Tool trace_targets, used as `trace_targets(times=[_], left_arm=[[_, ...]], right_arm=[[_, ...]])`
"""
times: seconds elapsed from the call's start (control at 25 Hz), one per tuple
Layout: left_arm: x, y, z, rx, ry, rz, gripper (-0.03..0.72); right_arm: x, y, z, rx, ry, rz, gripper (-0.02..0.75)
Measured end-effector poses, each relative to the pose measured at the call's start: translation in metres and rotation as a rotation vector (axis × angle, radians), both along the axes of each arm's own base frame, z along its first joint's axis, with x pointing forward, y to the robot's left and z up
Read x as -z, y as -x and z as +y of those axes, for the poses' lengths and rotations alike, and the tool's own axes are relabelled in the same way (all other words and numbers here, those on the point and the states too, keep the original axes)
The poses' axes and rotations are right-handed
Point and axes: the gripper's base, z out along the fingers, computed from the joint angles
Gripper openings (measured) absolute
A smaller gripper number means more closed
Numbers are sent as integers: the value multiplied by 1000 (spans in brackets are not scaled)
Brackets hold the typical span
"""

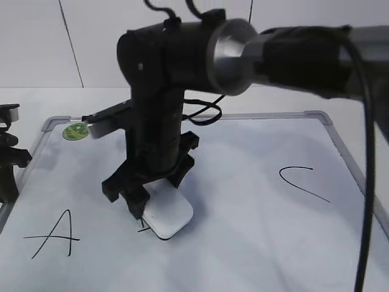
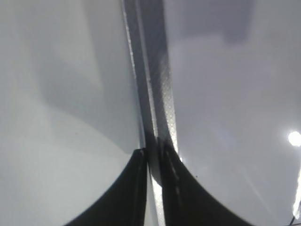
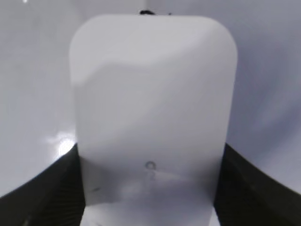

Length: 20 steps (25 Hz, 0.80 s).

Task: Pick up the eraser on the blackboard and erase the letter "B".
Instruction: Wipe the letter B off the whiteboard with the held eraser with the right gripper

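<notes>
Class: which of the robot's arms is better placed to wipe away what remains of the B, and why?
Right. Its pincer already clamps the eraser over the B's remaining marks; the left pincer is shut on the board's frame.

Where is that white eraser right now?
In the exterior view the eraser sits low on the whiteboard, between the A and the C, gripped by the right claw.

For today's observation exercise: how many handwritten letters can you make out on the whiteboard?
2 whole: the A at the board's near left and the C at right. A few black strokes show beside the eraser mid-board; the rest of that letter may be hidden under it.
</notes>
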Motion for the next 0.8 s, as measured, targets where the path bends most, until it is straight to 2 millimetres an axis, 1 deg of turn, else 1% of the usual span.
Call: trace_targets(times=[0.12, 0.2, 0.8], left_arm=[[0, 0, 0, -1, 1, 0, 55], [0, 0, 0, -2, 3, 0, 55], [1, 0, 0, -4, 3, 4, 55]], right_arm=[[21, 4, 8, -22, 36, 27, 524], [26, 4, 11, -29, 48, 30, 524], [31, 2, 14, -26, 58, 59, 524]])
